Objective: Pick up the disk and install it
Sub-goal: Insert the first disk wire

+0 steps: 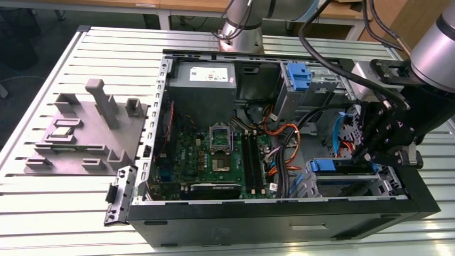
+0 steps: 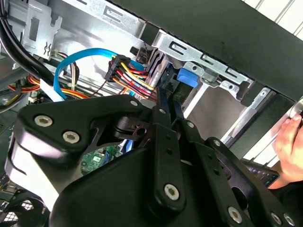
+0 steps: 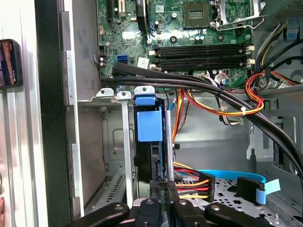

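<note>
My end effector [image 1: 370, 154] is down inside the open PC case [image 1: 284, 218], at the drive cage [image 1: 348, 184] in the near corner on the exterior view's right. Fingers are closed to a narrow gap on the edge of the disk [image 3: 150, 142]; in the first wrist view they meet just below the drive's dark body, and the blue carrier bracket's tab faces the camera.

The disk stands on edge in the cage slot, between the cage's metal rails [image 3: 124, 142], with the blue tab level with the rail tops. In the second wrist view the fingers [image 2: 163, 106] run up to the blue tab [image 2: 187, 78] under the cage's metal lip. How deep the drive is seated: can't tell.

Yellow/red/black power leads [image 3: 191, 182] and a light blue data cable [image 3: 236, 177] lie just beside the fingers. A thick black cable bundle [image 3: 199, 87] crosses above the cage. The motherboard [image 1: 213, 154] and the grey power supply box [image 1: 202, 88] sit further into the case.

A second blue bracket [image 1: 299, 77] is in the far bay. A grey fixture block [image 1: 85, 130] is on the desk [image 1: 64, 213], on the exterior view's left. A person's hand [image 2: 289, 142] is at the case's outer edge in the second wrist view.
</note>
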Available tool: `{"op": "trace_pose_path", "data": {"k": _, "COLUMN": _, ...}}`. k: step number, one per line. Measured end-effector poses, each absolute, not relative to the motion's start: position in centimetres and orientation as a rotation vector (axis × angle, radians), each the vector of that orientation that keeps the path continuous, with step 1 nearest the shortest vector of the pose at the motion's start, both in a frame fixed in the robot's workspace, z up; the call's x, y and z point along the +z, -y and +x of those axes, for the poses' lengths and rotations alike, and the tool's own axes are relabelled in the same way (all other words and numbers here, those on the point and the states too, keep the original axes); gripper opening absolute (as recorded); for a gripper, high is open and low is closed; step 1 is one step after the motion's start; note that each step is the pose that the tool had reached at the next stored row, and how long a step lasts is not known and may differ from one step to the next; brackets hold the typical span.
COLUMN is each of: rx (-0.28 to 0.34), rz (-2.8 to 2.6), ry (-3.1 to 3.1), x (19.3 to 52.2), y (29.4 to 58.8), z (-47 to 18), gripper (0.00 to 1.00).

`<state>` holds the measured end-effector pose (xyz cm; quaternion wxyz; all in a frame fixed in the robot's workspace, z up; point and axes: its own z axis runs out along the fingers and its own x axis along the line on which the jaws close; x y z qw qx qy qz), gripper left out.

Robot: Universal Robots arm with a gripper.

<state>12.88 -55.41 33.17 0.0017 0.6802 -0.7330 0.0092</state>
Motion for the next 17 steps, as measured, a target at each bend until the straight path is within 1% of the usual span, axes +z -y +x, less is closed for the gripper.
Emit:
{"op": "trace_pose_path", "data": {"k": 12, "rx": 0.028, "rz": 2.133, "ry": 2.301, "x": 32.87, "y": 55.42, "z": 12.88, "gripper": 0.17}}
{"op": "trace_pose_path", "data": {"k": 13, "rx": 0.028, "rz": 2.133, "ry": 2.301, "x": 32.87, "y": 55.42, "z": 12.88, "gripper": 0.18}}
{"op": "trace_pose_path", "data": {"k": 14, "rx": 0.027, "rz": 2.133, "ry": 2.301, "x": 32.9, "y": 55.42, "z": 12.88, "gripper": 0.24}}
{"op": "trace_pose_path", "data": {"k": 17, "rx": 0.028, "rz": 2.133, "ry": 2.301, "x": 33.31, "y": 55.42, "z": 12.88, "gripper": 0.24}}
